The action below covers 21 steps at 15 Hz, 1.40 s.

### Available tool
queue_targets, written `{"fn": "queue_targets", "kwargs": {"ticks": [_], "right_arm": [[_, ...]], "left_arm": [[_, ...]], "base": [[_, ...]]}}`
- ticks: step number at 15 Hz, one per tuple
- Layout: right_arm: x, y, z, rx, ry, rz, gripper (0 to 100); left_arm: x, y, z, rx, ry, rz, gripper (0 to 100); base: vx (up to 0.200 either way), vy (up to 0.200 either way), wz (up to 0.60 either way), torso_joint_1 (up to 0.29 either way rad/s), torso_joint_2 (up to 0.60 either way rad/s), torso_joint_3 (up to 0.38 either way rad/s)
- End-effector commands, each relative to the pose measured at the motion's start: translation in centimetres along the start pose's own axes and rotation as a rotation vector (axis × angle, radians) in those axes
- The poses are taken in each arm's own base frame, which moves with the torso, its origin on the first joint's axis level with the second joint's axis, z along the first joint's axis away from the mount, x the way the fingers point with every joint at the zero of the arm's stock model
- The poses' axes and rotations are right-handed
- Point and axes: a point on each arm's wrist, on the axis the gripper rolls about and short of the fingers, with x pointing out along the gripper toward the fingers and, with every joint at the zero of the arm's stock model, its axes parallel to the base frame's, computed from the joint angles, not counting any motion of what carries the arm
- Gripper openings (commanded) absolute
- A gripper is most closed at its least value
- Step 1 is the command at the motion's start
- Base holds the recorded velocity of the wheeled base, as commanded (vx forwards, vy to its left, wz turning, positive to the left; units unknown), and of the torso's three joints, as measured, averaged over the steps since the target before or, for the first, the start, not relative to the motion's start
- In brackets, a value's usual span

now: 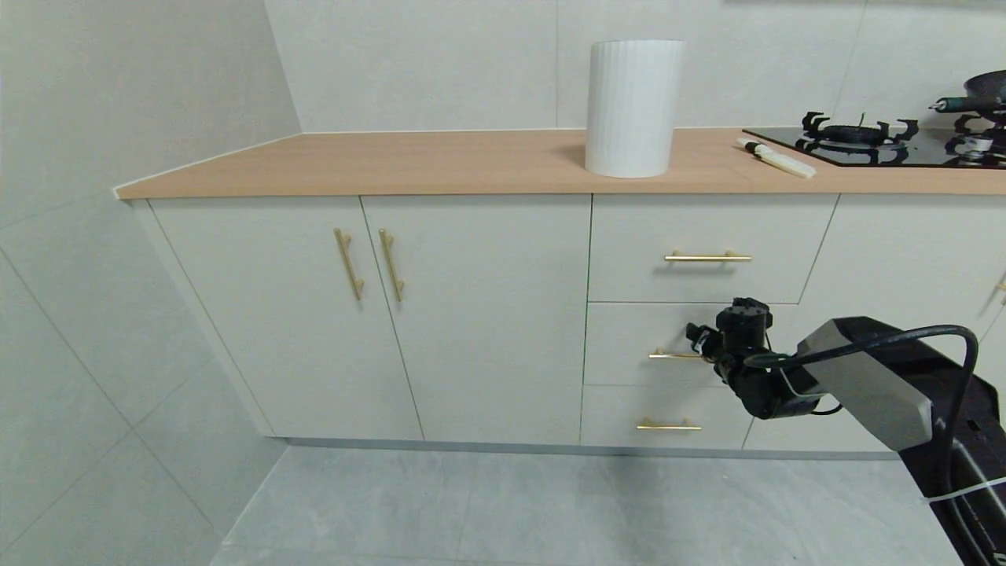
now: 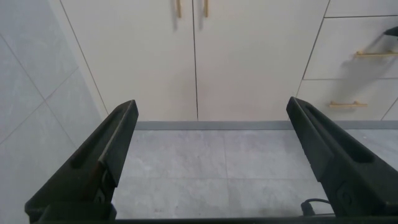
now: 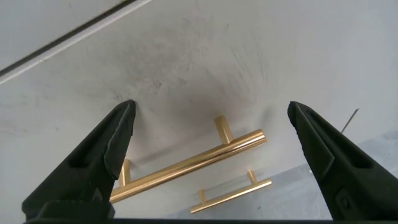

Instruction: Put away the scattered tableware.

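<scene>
While the right gripper [image 1: 696,336] sits just in front of the middle drawer [image 1: 629,346] in the cream cabinet's drawer stack, its fingers [image 3: 112,149] are spread wide w/ nothing held. That drawer's slim brass bar handle [image 3: 193,163] runs across the gap btwn them, close but not visibly touched. The drawer is shut. The bottom drawer's brass handle [image 3: 233,193] is below it and the top drawer's brass handle [image 1: 707,256] above.

The left gripper [image 2: 211,107] is low over the grey tiled floor [image 2: 205,168], facing the cream double cabinet doors [image 2: 249,56]. Its fingers [image 2: 106,155] are also wide apart and hold nothing.

Tableware: a long cream-handled utensil w/ a dark collar [image 1: 774,157] lies flat on the light wood countertop [image 1: 393,161]. It is btwn the tall white ribbed cylindrical container [image 1: 633,106] and the black glass gas hob [image 1: 833,153], just beside the hob's corner and apart from the container. Can't tell what kind of utensil it is. A dark pan [image 1: 986,86] sits on the hob's far burner
</scene>
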Motion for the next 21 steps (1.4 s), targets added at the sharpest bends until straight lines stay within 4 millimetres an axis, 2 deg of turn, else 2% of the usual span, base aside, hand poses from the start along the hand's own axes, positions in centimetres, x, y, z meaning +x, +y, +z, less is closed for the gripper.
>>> {"fn": "queue_targets", "kwargs": {"ticks": [1, 4, 5, 6, 8, 11, 13, 16, 17, 18, 19, 21], "right_arm": [[0.0, 0.1, 0.1, 0.003, -0.006, 0.003, 100], [-0.6, 0.2, 1.0, 0.005, -0.022, -0.019, 100], [-2.0, 0.2, 2.0, 0.004, -0.012, -0.025, 100], [-4.2, 0.2, 3.4, 0.011, -0.006, -0.017, 100], [-10.3, 0.1, 6.7, 0.014, -0.017, 0.031, 100], [-21.8, -0.6, 13.6, -0.062, -0.126, 0.107, 100], [-29.2, -1.9, 16.9, -0.100, -0.231, 0.140, 100], [-38.4, -4.9, 18.6, -0.160, -0.367, 0.159, 100], [-41.3, -6.1, 18.5, -0.177, -0.385, 0.156, 100], [-43.0, -6.8, 18.5, -0.187, -0.392, 0.153, 100], [-46.8, -8.6, 18.2, -0.199, -0.397, 0.122, 100], [-51.6, -10.8, 17.3, -0.237, -0.385, 0.086, 100]], "left_arm": [[0.0, 0.0, 0.0, 0.000, 0.000, 0.000, 100], [0.0, 0.0, 0.0, 0.000, 0.000, 0.000, 100], [0.0, 0.0, 0.0, 0.000, 0.000, 0.000, 100], [0.0, 0.0, 0.0, 0.000, 0.000, -0.001, 100], [0.0, 0.0, 0.0, 0.000, 0.000, -0.001, 100], [0.0, 0.0, 0.0, 0.000, 0.000, 0.000, 100], [0.0, 0.0, 0.0, 0.000, 0.000, 0.000, 100], [0.0, 0.0, 0.0, 0.000, 0.000, 0.000, 100], [0.0, 0.0, 0.0, 0.000, 0.000, 0.000, 100], [0.0, 0.0, 0.0, 0.000, 0.000, -0.001, 100], [0.0, 0.0, 0.0, 0.000, 0.000, 0.000, 100], [0.0, 0.0, 0.0, 0.000, 0.000, 0.000, 100]], "base": [[0.000, 0.000, 0.00, 0.000, 0.00, 0.000], [0.000, 0.000, 0.00, 0.000, 0.00, 0.000], [0.000, 0.000, 0.00, 0.000, 0.00, 0.000], [0.000, 0.000, 0.00, 0.000, 0.00, 0.000], [0.000, 0.000, 0.00, 0.000, 0.00, 0.000], [0.000, 0.000, 0.00, 0.000, 0.00, 0.000], [0.000, 0.000, 0.00, 0.000, 0.00, 0.000], [0.000, 0.000, 0.00, 0.000, 0.00, 0.000], [0.000, 0.000, 0.00, 0.000, 0.00, 0.000], [0.000, 0.000, 0.00, 0.000, 0.00, 0.000], [0.000, 0.000, 0.00, 0.000, 0.00, 0.000], [0.000, 0.000, 0.00, 0.000, 0.00, 0.000]]}}
